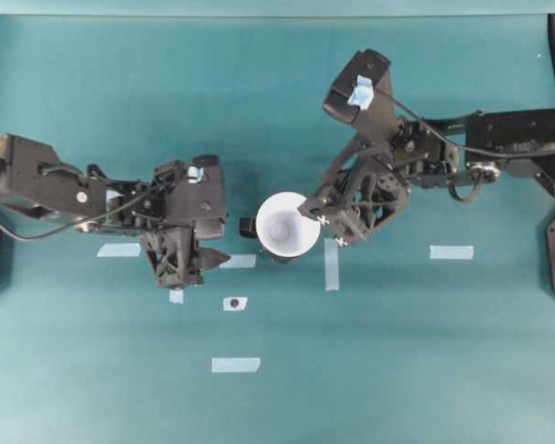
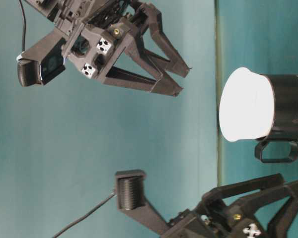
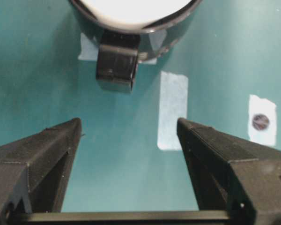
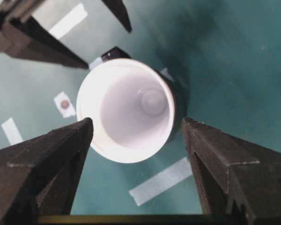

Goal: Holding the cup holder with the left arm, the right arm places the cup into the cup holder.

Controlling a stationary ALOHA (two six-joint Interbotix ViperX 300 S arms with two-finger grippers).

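Already the white cup [image 1: 288, 224] sits inside the glossy black cup holder [image 2: 289, 106], its wide rim flaring above the ring, near the middle of the teal worktop [image 1: 398, 370]. The holder's side tab [image 3: 116, 65] points toward the left fingers [image 3: 129, 133], which stand spread wide just short of it, gripping nothing. The right fingers [image 4: 136, 126] hang above the cup, parted narrower than its rim; whether one tip grazes the rim is hard to tell from overhead. Pale tape strips [image 1: 331, 264] lie on the worktop around the holder.
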